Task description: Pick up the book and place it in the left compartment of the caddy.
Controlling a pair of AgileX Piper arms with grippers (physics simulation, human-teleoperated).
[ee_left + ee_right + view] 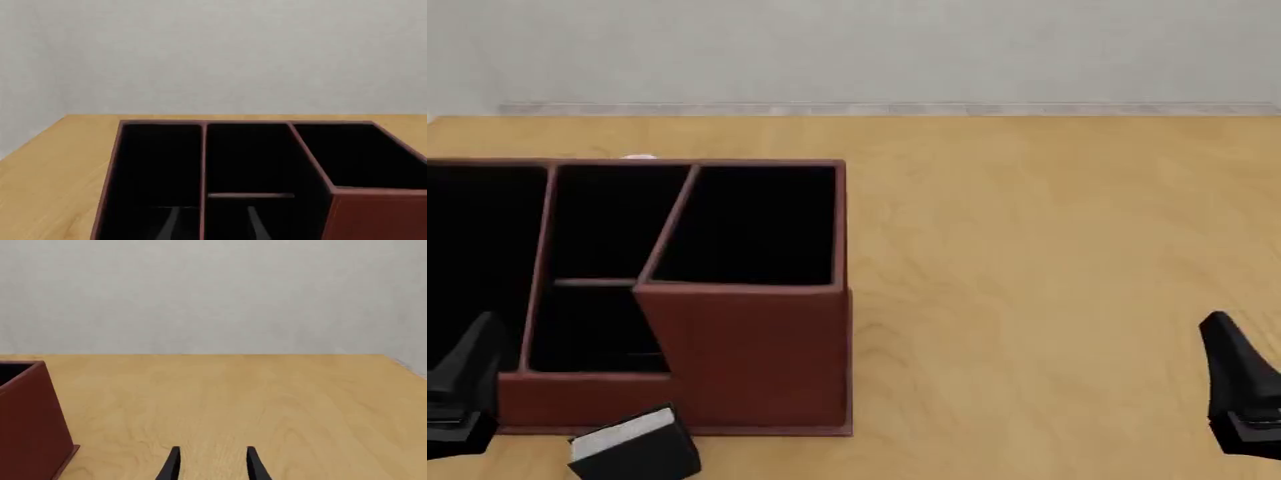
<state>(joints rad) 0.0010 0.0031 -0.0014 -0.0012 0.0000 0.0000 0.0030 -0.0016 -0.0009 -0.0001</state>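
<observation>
1. Claw on my left arm (461, 385) sits at the near left edge of the front view, low over the worktop (1041, 260); my left wrist view shows its two fingertips (172, 225) standing apart with nothing between them, pointing into the caddy.
2. Caddy (747, 350), reddish-brown with a black interior, fills the left part of the worktop and runs off the front view's left edge.
3. Left compartment (157, 170) is the long narrow section running the caddy's full depth; I see only black lining in it.
4. Beside it are two smaller middle sections split by a low divider (250, 195), then a slanted wall (670, 222) closing off the big right-hand section (754, 225).
5. Book (634, 450) lies on the worktop outside the caddy, just in front of its near wall, black cover with the white page edge turned up, tilted slightly. It is near my left claw, not held; I cannot tell whether it touches the wall.
6. A small pale sliver (638, 157) shows behind the caddy's far rim; I cannot tell what it is.
7. Right of the caddy the wood is bare.
8. My right claw (1241, 395) is at the near right edge, well apart from the caddy, fingertips (172, 465) spread and holding nothing.
</observation>
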